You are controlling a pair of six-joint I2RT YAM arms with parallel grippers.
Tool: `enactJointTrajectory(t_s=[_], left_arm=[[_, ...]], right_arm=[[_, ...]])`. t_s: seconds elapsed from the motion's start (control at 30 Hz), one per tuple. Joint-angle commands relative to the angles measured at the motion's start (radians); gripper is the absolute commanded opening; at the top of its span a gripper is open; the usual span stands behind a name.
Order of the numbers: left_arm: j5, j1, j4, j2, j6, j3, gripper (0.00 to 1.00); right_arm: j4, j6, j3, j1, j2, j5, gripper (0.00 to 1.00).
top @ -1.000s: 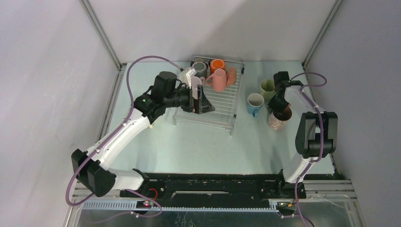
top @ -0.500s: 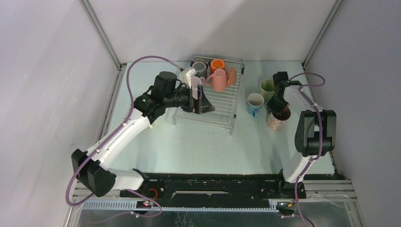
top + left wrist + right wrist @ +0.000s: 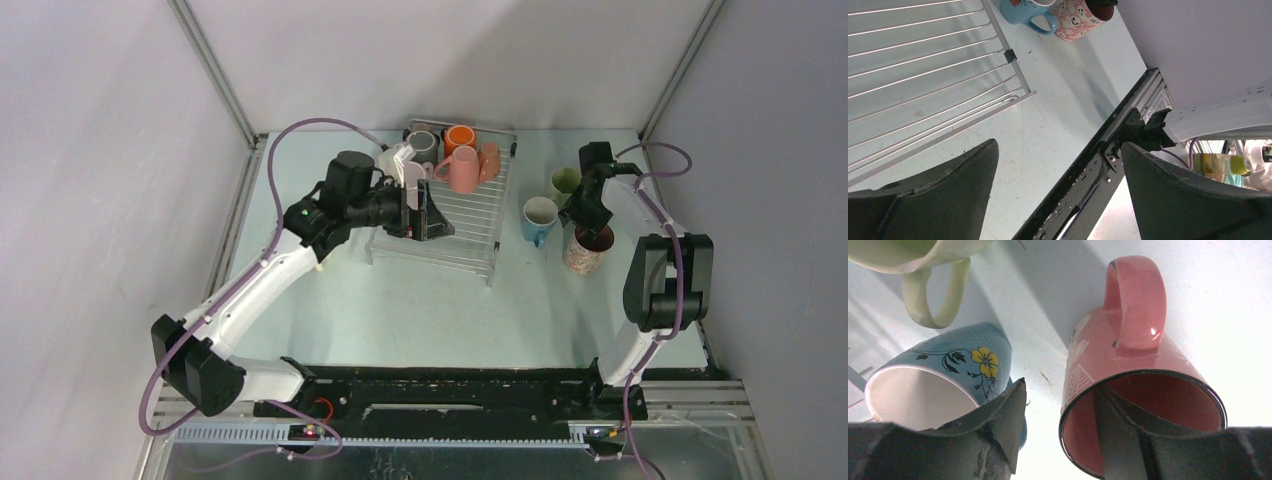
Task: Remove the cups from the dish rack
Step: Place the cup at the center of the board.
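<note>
The dish rack (image 3: 470, 215) stands at the back middle of the table and holds a grey cup (image 3: 422, 143), an orange cup (image 3: 460, 136), two pink cups (image 3: 463, 170) and a pale lilac cup (image 3: 402, 160). My left gripper (image 3: 425, 212) hovers open over the rack's left side with nothing between its fingers (image 3: 1059, 145). To the right of the rack a speckled pink cup (image 3: 586, 253) stands upright on the table. My right gripper (image 3: 1060, 385) is open astride its rim (image 3: 1128, 340), one finger inside the cup, the other outside with a gap to the wall.
A blue flowered cup (image 3: 540, 215) and a pale green cup (image 3: 565, 183) stand on the table close to the speckled one, the blue cup (image 3: 968, 360) right beside my right gripper's outer finger. The enclosure's right wall is near. The black base rail (image 3: 1108, 165) runs along the near edge.
My right gripper has opened and let go of the speckled pink cup, which now stands on the table. The left arm has not moved.
</note>
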Motion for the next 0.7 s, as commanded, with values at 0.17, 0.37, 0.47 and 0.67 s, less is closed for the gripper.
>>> enactJointTrajectory(t_s=[0.17, 0.37, 0.47, 0.67], left_arm=[[-0.066, -0.006, -0.008, 0.009, 0.033, 0.094, 1.0], [-0.186, -0.006, -0.035, 0.016, 0.047, 0.119, 1.0], [-0.284, -0.005, -0.049, 0.028, 0.051, 0.138, 1.0], [-0.483, 0.008, -0.119, 0.116, 0.109, 0.238, 1.0]], right_arm=[[-0.066, -0.007, 0.027, 0.031, -0.109, 0.075, 0.66], [-0.09, -0.018, -0.001, 0.041, -0.203, 0.099, 0.75], [-0.092, -0.034, -0.007, 0.056, -0.261, 0.1, 0.82], [-0.061, -0.072, 0.017, 0.135, -0.345, 0.074, 1.0]])
